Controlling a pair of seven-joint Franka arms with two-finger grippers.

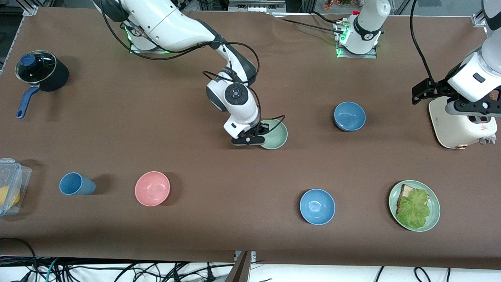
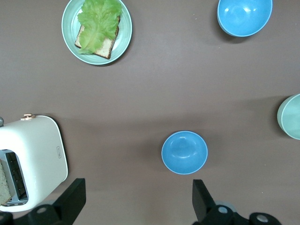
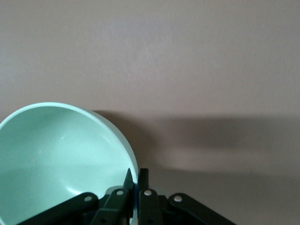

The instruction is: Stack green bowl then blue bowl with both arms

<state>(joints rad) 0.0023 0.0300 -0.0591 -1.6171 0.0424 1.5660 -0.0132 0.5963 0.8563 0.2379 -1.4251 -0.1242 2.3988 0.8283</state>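
1. I'm seeing the green bowl (image 1: 275,134) sitting mid-table, the right gripper (image 1: 252,137) pinching its rim; it's looking light, rigid, slick.
2. The blue bowl (image 1: 349,116) is sitting beside it, toward the left arm's end.
3. The left gripper (image 2: 136,199) is hovering spread near that bowl, by the toaster (image 1: 462,124).

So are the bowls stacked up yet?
Not yet. No bowl sits in another. The right gripper is shut on the green bowl's rim. The left gripper waits open over the table beside the toaster. Both blue bowls sit untouched, so all stacking remains.
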